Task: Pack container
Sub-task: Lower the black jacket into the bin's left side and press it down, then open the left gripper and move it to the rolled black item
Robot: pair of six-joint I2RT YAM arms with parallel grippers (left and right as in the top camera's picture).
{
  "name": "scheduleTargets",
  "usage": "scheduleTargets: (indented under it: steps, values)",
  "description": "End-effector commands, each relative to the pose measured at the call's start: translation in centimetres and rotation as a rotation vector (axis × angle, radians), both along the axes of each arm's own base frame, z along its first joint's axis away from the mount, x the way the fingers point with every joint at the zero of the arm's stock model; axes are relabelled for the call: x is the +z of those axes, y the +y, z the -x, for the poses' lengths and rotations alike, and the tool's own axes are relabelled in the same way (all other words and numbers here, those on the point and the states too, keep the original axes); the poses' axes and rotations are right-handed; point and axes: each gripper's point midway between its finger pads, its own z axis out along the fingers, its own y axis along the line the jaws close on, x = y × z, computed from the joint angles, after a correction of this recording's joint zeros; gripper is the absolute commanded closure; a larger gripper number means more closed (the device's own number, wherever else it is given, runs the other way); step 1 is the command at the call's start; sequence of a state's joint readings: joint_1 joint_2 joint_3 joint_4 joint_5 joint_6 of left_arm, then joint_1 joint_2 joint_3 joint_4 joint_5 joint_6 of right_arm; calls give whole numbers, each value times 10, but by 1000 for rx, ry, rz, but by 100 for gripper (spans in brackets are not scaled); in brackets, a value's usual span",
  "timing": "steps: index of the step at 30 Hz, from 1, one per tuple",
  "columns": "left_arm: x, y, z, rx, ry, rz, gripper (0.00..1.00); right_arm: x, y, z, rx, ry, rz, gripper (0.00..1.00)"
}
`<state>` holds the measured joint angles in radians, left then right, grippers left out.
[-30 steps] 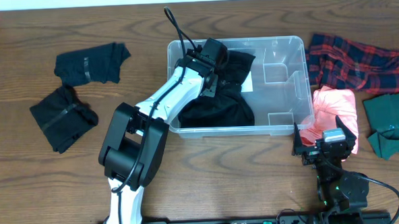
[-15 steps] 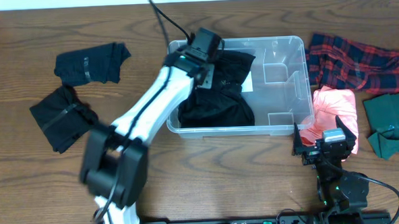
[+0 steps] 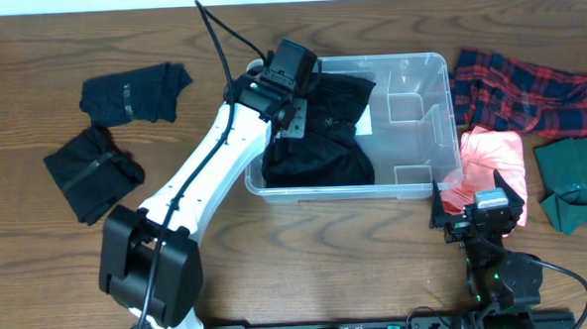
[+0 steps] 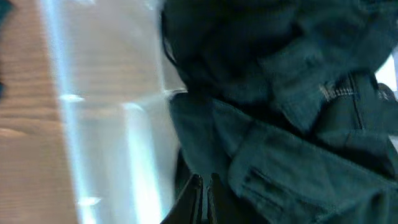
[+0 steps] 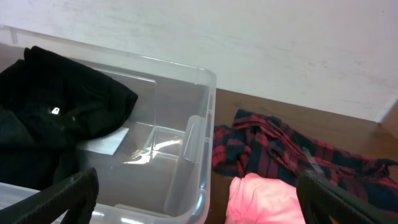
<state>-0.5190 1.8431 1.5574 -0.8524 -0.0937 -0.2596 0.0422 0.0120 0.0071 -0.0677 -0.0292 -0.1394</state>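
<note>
Seen from overhead, a clear rectangular plastic container [image 3: 448, 108] with rounded corners sits on the brown wooden surface [image 3: 377, 250]. The left tool [image 3: 292, 93] hangs over the container's left end, just above a crumpled black garment [image 3: 323, 153] that fills that half. A white label [image 3: 364, 117] shows on the bottom to the tool's right. Two more black garments [image 3: 137, 92] [image 3: 90, 173] lie on the surface well off to its left, outside the container. The right tool [image 3: 477, 208] is held up by the container's near right corner, over the near edge of a folded pink cloth [image 3: 496, 151]. A red and navy plaid cloth [image 3: 523, 90] lies ahead of it and a dark green cloth [image 3: 577, 177] to its right.

The left wrist view is blurred. The tool's two dark fingers are pressed together at the bottom edge. Black fabric spreads ahead and to the right, and the container's clear wall runs along the left with wood beyond it.

In the right wrist view the fingers are spread wide, one at each lower corner. The container stands ahead and to the left, the black garment inside its far left. The plaid cloth lies ahead to the right, with the pink cloth just below it.
</note>
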Motion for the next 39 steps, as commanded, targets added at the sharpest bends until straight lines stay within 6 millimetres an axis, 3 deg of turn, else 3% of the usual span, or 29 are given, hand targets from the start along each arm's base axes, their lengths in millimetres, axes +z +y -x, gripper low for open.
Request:
scheduleTargets:
  steps: [1,8,16,21,25,30,39]
  values:
    - [-18,-18,20,-32,128,97,94,-1,-2,0,-8,1,8,1]
    - [-47,-24,40,-59,219,82,94,-1,-2,0,-8,1,8,1]
    - [-84,-18,55,-54,309,30,94,-1,-2,0,-8,1,8,1]
    - [-90,-18,55,-53,321,24,94,-1,-2,0,-8,1,8,1]
    - [-84,-21,50,-55,301,35,94,-1,-2,0,-8,1,8,1]
    - [-62,-26,41,-61,245,68,94,-1,-2,0,-8,1,8,1]
    - [16,-34,20,-71,47,177,94,-1,-2,0,-8,1,8,1]
